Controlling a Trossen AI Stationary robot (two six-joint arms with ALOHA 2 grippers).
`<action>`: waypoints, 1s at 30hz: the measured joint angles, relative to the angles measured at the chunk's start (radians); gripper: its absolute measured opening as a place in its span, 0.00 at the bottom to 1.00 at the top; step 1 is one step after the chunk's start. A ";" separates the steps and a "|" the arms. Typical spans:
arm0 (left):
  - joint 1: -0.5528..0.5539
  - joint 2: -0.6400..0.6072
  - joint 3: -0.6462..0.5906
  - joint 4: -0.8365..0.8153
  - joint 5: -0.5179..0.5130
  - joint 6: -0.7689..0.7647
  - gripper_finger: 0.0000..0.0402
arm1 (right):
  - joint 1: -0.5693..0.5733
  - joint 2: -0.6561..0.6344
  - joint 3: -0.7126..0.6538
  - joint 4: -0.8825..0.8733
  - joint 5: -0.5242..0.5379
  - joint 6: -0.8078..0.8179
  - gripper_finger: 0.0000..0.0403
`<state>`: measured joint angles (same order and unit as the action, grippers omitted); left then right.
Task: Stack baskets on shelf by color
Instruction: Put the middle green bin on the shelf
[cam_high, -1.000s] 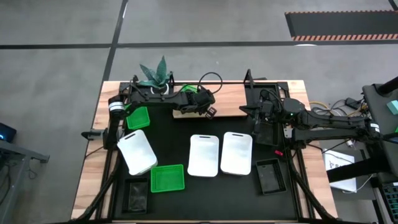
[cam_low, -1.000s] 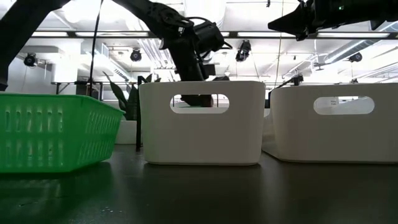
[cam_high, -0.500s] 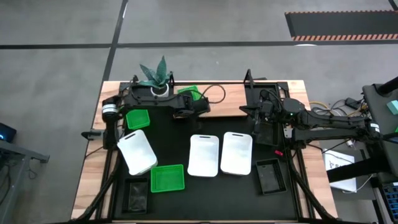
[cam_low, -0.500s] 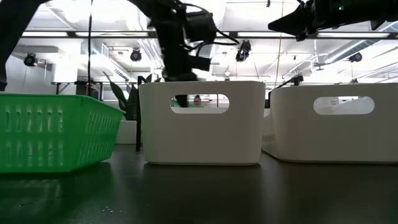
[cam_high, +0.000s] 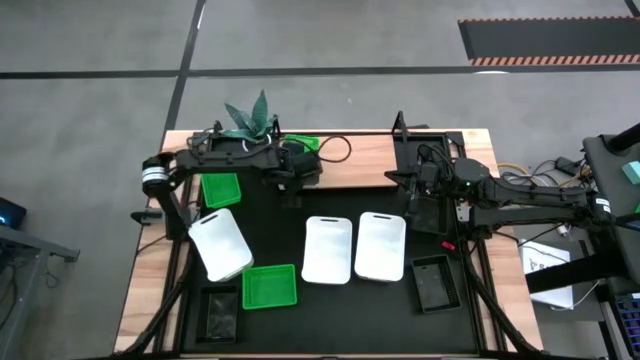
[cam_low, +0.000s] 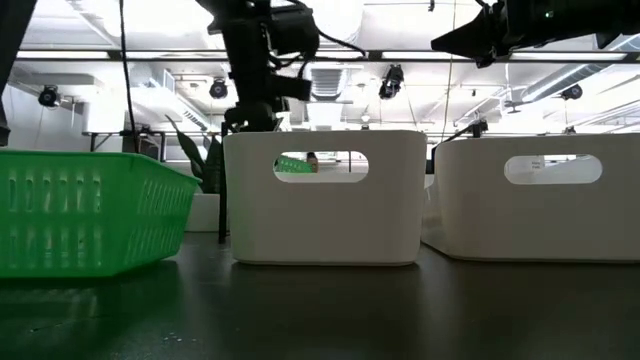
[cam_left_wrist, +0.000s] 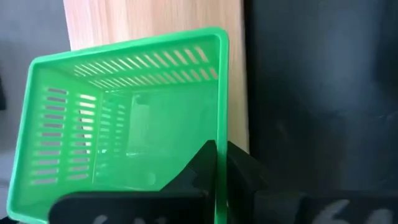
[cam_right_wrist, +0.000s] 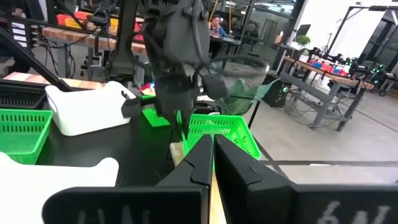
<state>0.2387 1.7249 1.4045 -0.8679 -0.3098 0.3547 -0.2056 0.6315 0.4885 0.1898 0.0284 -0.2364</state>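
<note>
One green basket (cam_left_wrist: 124, 118) | wall pinched in left hand (cam_left_wrist: 219, 167) | over shelf (cam_left_wrist: 155, 22)

Two white baskets (cam_low: 324, 196) (cam_low: 538, 198) stand side by side. A green basket (cam_low: 90, 210) sits left. A dark arm (cam_low: 255, 60) hangs behind.

The black tabletop (cam_high: 300, 205) carries two white baskets (cam_high: 328, 249) (cam_high: 380, 246) side by side in the middle, a third white basket (cam_high: 221, 244) on the left, green baskets (cam_high: 270, 286) (cam_high: 221, 190), and black baskets (cam_high: 434, 283) (cam_high: 219, 314) at the near corners. The wooden shelf (cam_high: 365, 163) lies along the far edge.
</note>
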 joint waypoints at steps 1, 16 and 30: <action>0.005 -0.007 -0.008 0.010 0.018 0.001 0.00 | 0.000 0.000 0.000 0.000 0.000 0.000 0.02; 0.043 -0.004 -0.074 0.048 0.027 0.023 0.04 | 0.000 0.000 0.000 -0.002 0.000 0.001 0.02; 0.043 -0.005 -0.074 0.049 0.020 0.027 0.15 | 0.000 0.000 0.000 -0.003 0.000 0.001 0.02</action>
<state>0.2821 1.7195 1.3308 -0.8193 -0.2897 0.3820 -0.2056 0.6312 0.4885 0.1867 0.0284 -0.2350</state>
